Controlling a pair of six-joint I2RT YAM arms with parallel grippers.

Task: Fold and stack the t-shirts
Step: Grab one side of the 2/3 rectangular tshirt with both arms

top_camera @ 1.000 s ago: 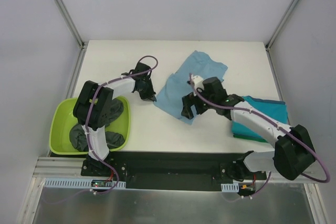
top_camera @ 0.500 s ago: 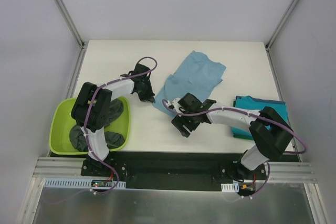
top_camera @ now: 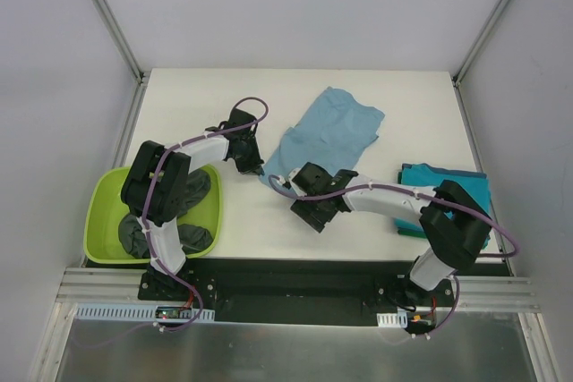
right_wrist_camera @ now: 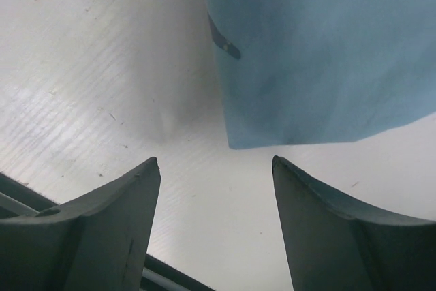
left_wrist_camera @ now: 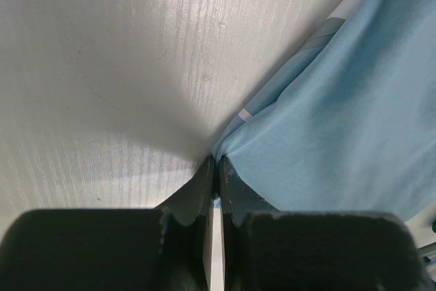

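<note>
The light blue t-shirt [top_camera: 333, 130] lies partly spread at the table's middle back. My left gripper [top_camera: 258, 167] is shut on its near-left edge; in the left wrist view the jaws [left_wrist_camera: 216, 163] pinch a fold of the blue cloth [left_wrist_camera: 340, 93]. My right gripper [top_camera: 312, 215] is open and empty, low over the table just in front of the shirt's near corner [right_wrist_camera: 300, 66], with its fingertips [right_wrist_camera: 214, 165] apart from the cloth. A folded teal t-shirt [top_camera: 466, 183] lies at the right, partly under my right arm. Dark grey t-shirts [top_camera: 195, 237] sit in the tub.
The lime-green tub [top_camera: 97, 221] stands at the table's near-left corner beside my left arm. White walls and metal frame posts enclose the table on three sides. A black rail runs along the near edge.
My right gripper has turned and moved toward the near edge, off the blue shirt, and now sits in front of its near corner. The shirt's near part has shifted. My left gripper stays put.
</note>
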